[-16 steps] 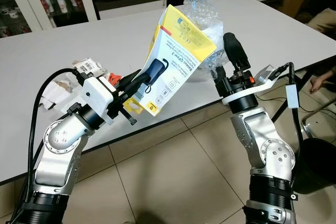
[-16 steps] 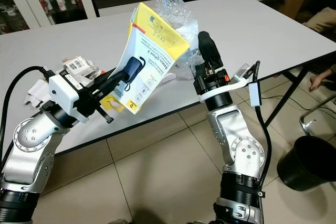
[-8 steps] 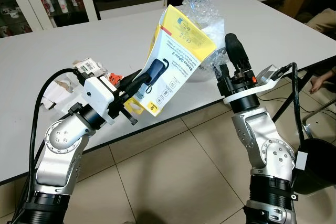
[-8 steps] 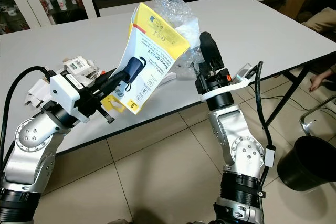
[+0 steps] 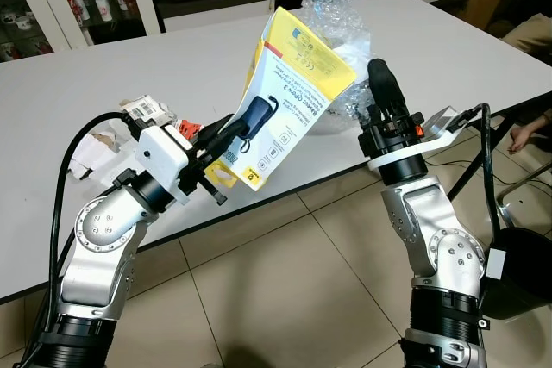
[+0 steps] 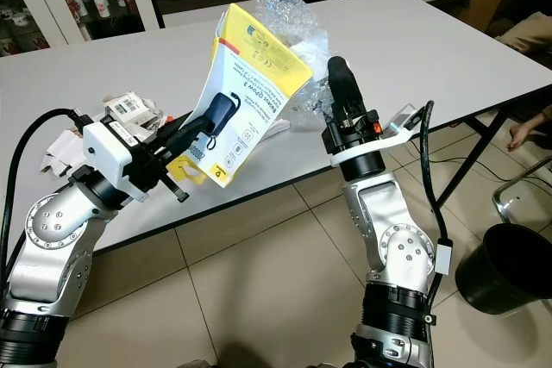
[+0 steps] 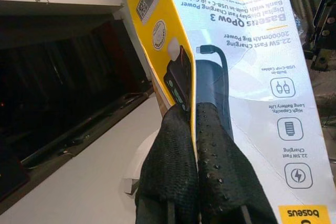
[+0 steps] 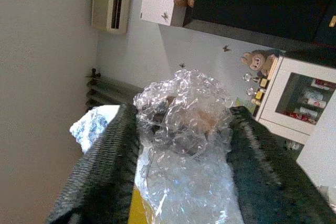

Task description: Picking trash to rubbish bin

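pinching yellow package (image 7: 247,72), left pincer (image 7: 195,145); bubble wrap (image 8: 184,114) between right pincer (image 8: 181,156) fingers.

Left arm: elbow bent, forearm raised toward the right and slightly far. Left end effector (image 7: 195,145): both black fingers pressed together, clamping the lower edge of the yellow package (image 5: 289,92), which it holds tilted in the air. Right arm: upper segment vertical, forearm raised, wrist pointing up and far. Right end effector (image 8: 181,145): fingers spread, one on each side of the bubble wrap (image 8: 184,114), gripping it between them.
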Tool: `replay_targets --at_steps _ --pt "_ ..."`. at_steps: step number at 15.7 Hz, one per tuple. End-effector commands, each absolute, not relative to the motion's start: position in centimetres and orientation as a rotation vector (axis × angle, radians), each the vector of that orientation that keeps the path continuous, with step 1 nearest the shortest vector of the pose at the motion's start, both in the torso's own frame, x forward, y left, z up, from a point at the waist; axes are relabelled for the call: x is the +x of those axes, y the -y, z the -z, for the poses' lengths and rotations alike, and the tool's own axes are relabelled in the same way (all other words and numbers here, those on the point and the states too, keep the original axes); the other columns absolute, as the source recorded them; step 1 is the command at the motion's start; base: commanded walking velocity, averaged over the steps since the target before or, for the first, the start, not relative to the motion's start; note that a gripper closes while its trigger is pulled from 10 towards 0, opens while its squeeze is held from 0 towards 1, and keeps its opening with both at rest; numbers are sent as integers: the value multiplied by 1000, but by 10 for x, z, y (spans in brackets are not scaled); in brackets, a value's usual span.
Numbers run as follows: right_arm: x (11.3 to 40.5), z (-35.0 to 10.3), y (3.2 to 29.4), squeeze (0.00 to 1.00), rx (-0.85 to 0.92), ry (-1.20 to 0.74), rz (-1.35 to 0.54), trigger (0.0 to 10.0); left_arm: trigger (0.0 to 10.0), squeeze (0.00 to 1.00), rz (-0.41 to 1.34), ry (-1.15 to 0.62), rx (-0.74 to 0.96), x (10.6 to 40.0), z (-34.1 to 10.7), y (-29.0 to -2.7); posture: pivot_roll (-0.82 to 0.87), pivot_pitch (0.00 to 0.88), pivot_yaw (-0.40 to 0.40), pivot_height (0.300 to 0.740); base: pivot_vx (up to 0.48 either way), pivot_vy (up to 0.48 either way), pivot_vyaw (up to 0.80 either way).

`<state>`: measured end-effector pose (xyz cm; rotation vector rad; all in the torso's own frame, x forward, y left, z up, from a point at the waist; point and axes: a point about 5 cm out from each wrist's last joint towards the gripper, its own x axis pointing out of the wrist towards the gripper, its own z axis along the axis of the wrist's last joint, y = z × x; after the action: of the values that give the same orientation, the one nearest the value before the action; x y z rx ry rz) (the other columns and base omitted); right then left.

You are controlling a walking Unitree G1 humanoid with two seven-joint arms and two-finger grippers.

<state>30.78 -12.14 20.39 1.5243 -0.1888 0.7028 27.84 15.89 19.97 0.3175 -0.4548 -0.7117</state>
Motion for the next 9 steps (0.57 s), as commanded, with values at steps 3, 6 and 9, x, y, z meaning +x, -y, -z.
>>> replay_targets --at_steps 3,6,9 --pt "307 -205 121 0 1521 204 -714 0 0 0 726 451 328 281 -200 -156 -32 24 -3 740 0 0 0" --pt "310 -208 125 0 1541 244 -684 0 0 0 725 445 333 281 -199 -157 -32 15 -3 740 0 0 0" --pt "314 -216 141 0 1567 327 -634 0 0 0 725 438 333 283 -197 -158 -32 0 -2 740 0 0 0"
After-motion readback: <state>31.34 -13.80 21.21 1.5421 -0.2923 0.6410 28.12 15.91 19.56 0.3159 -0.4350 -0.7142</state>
